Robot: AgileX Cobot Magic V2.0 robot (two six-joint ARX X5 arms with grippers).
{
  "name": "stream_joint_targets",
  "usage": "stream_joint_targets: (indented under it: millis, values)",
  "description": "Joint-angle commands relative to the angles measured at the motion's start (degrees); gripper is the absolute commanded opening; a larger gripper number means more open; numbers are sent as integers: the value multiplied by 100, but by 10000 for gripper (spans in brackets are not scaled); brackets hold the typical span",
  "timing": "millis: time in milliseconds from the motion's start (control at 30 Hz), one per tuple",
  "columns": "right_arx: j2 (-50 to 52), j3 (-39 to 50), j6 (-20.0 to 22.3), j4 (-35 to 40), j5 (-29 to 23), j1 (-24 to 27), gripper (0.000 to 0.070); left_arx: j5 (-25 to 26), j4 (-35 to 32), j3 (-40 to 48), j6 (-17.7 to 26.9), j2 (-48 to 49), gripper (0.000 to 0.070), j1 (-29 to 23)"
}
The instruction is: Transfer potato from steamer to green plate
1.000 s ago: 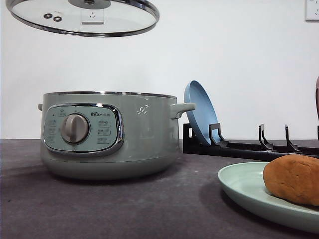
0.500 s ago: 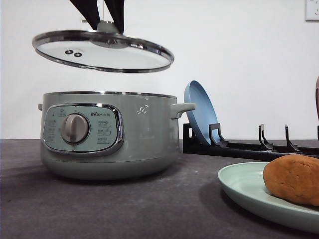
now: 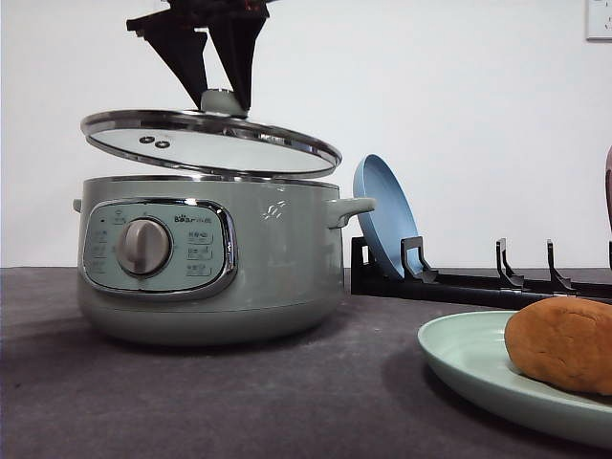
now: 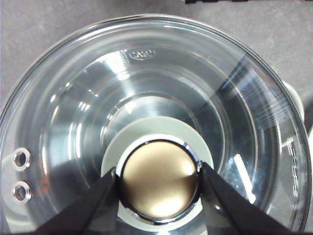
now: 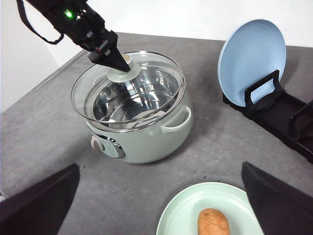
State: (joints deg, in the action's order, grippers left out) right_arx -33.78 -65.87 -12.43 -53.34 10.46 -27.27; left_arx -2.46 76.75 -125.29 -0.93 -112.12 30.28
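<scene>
I had the left gripper (image 3: 222, 96) clamped on the knob (image 4: 159, 179) of the glass lid (image 3: 210, 142), its two dark fingers (image 4: 93, 205) pressed against either side of the brass-coloured cap, with the lid hanging tilted just above the chrome rim of the steamer (image 3: 206, 258) and not seated on it. The potato (image 5: 213, 223) lay on the green plate (image 5: 181, 215), which sat on the grey table (image 3: 239, 392) in front of the steamer and well apart from it (the pot's steel bowl looked bare through the glass). The right gripper (image 5: 156, 205) hung high over that plate with its fingers spread wide, holding nothing. Behind the steamer, a blue plate (image 3: 382, 215) stood on edge in a black rack (image 3: 478, 282). By my reading the transfer itself was done; only closing the pot remained.
</scene>
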Motion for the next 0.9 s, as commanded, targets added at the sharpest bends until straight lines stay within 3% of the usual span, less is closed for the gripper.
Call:
stream_joint_targets:
  millis: [0, 600, 867]
  values:
    - [-20, -79, -42, 55, 0, -31, 672, 7, -136, -212, 50, -99, 0, 5]
    - [-20, -79, -46, 55, 0, -31, 672, 16, -138, -212, 66, -221, 0, -139]
    - [-20, -79, -44, 55, 0, -31, 672, 247, -188, -212, 68, -320, 0, -133]
